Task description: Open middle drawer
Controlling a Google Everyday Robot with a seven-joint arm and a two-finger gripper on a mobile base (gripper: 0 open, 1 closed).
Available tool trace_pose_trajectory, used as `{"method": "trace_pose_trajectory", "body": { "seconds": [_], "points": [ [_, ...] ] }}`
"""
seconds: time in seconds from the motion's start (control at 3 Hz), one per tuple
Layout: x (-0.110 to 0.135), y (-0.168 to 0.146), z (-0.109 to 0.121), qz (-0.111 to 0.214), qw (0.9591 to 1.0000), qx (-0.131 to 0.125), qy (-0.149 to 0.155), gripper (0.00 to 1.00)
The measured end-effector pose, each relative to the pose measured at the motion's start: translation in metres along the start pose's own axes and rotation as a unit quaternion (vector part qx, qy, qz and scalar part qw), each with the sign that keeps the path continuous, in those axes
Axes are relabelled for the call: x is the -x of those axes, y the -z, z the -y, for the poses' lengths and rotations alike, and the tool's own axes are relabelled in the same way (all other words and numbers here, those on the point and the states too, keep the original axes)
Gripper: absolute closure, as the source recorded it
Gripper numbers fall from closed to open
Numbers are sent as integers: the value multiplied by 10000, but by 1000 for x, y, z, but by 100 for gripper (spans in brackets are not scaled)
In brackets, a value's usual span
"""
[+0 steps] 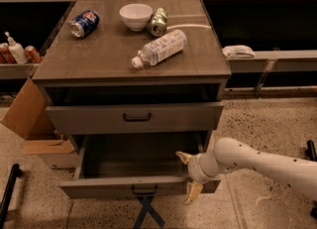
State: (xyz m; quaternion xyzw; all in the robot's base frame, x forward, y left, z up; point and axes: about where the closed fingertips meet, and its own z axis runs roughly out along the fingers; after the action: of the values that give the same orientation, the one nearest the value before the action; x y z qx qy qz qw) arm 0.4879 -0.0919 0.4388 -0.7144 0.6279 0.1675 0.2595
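Lighting condition: dim, warm-toned, supplied from overhead.
The flat grey-brown wooden cabinet top (99, 59) receives the most light. The round white ceramic bowl (135, 15) and the clear plastic water bottle (159, 48) lying on it carry soft highlights, with no hard glare. The wide grey-brown wooden middle drawer (99, 187) stands pulled out, its interior in shadow. The recesses either side of the cabinet read near black. My beige two-finger gripper (188, 175), fingers spread at that drawer's right front corner, is evenly lit, as is the speckled stone floor (257, 119).
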Motion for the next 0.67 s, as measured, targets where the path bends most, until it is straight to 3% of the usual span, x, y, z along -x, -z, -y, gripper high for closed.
{"method": "trace_pose_trajectory", "body": {
  "seconds": [0.33, 0.67],
  "points": [
    [0, 0, 0, 0, 10000, 0, 0, 0],
    [1, -8, -10, 8, 9999, 163, -2, 0]
  ]
}}
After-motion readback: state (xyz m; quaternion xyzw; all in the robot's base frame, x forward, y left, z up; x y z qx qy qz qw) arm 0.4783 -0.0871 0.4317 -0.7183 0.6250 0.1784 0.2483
